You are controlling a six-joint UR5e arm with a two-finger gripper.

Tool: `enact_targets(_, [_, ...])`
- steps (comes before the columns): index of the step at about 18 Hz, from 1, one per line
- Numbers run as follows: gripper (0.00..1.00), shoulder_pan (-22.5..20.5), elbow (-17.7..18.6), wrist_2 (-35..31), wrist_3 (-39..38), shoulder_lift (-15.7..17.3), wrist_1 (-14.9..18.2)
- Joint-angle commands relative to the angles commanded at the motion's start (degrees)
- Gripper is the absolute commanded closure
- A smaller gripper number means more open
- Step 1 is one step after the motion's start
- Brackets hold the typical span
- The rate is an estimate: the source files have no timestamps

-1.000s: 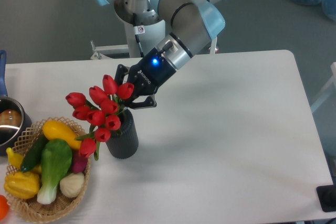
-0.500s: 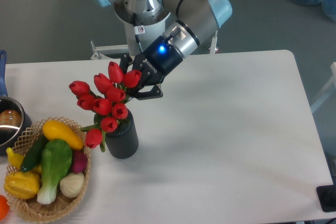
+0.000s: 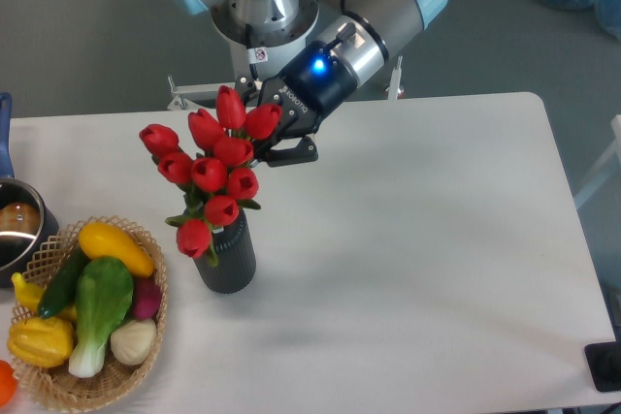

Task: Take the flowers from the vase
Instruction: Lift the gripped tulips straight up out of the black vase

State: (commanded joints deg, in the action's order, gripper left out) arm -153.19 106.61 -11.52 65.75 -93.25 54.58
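Note:
The flowers (image 3: 215,174), a bunch of red tulip buds with green stems, stand high above the vase (image 3: 227,257), a dark ribbed cylinder on the white table. Only the lowest part of the bunch still meets the vase mouth. My gripper (image 3: 275,139) comes in from the upper right, just behind the top buds, and is shut on the flowers; the buds hide most of its fingers and the exact spot it holds.
A wicker basket (image 3: 58,387) of vegetables sits at the front left, close to the vase. A metal pot (image 3: 19,230) stands at the left edge. The white table (image 3: 417,239) stretches to the right of the vase.
The gripper has risen and drifted right with the flowers. The bunch sits higher out of the vase than before. The vase has stayed in place.

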Motion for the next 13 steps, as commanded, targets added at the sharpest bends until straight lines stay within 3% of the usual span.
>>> enact_targets(13, [1.0,-2.9,-1.32,3.96,-2.64,0.88,-0.44])
